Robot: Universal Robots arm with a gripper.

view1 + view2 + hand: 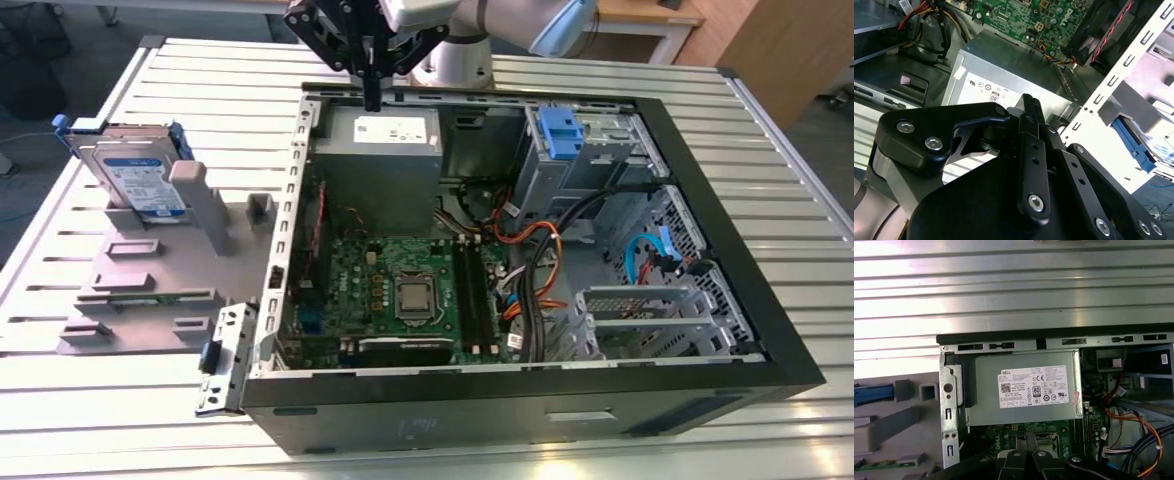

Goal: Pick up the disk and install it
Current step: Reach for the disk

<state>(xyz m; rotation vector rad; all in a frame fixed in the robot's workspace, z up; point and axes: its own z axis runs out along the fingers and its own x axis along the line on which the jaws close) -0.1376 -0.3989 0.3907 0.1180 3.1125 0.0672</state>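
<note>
The disk (138,180), a silver drive with a white-and-blue label in a blue carrier, stands on edge in a grey fixture (147,290) at the exterior view's left, outside the computer case. My gripper (371,98) hangs over the far rim of the case, above the grey power supply box (380,150), well apart from the disk. Its fingers (1029,107) are pressed together with nothing between them. In the first wrist view the fingers (1026,442) point down at the power supply (1024,387), and the blue carrier's edge (871,392) lies off to the side.
The open computer case (787,370) lies on a slatted metal table (200,70). Inside are the motherboard (400,290), bundled cables (534,250) and a grey drive bay with a blue bracket (561,135) at the far right corner.
</note>
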